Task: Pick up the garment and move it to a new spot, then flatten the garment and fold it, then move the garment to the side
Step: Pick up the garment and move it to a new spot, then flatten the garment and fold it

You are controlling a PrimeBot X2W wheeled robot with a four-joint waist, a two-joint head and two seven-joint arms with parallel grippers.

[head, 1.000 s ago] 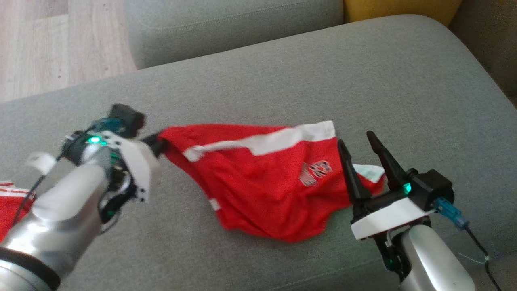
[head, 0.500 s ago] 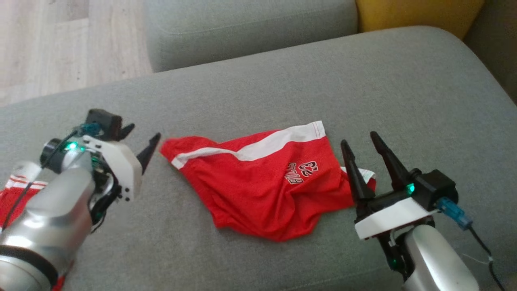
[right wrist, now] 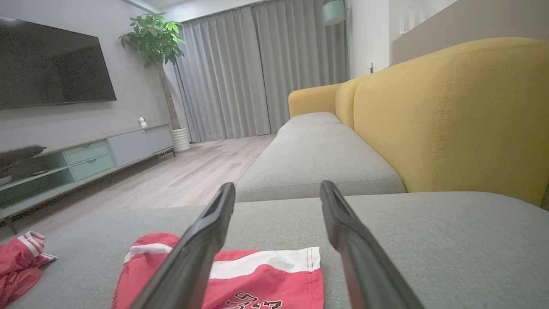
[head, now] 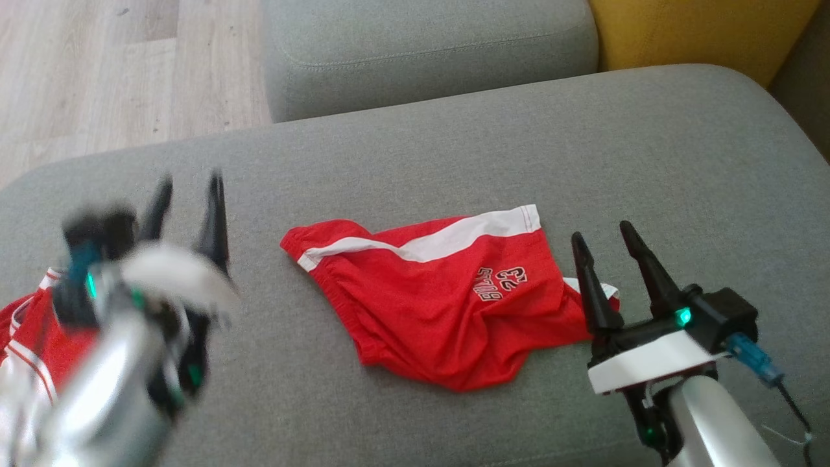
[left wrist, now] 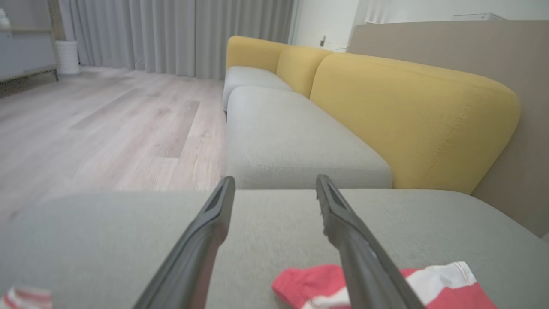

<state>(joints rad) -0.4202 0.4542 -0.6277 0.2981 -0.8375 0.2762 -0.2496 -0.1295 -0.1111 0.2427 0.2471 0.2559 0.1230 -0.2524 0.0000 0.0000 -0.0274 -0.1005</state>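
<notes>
A: Where's the garment [head: 447,305]?
B: Red shorts, white stripe, rumpled. Lying mid-way across the grey seat cushion [head: 454,149], nothing holding it.
A: Grippers?
B: At its right edge, the right gripper [head: 601,232], jaws apart, empty; contact unclear. Off its left end and clear of it, the left gripper [head: 190,181], blurred, jaws apart, empty.
A: Rest?
B: There's a second red garment [head: 26,324] at the cushion's left edge, partly behind the left arm. Beyond are the yellow backrest [head: 700,32] and the wood floor [head: 97,65].
</notes>
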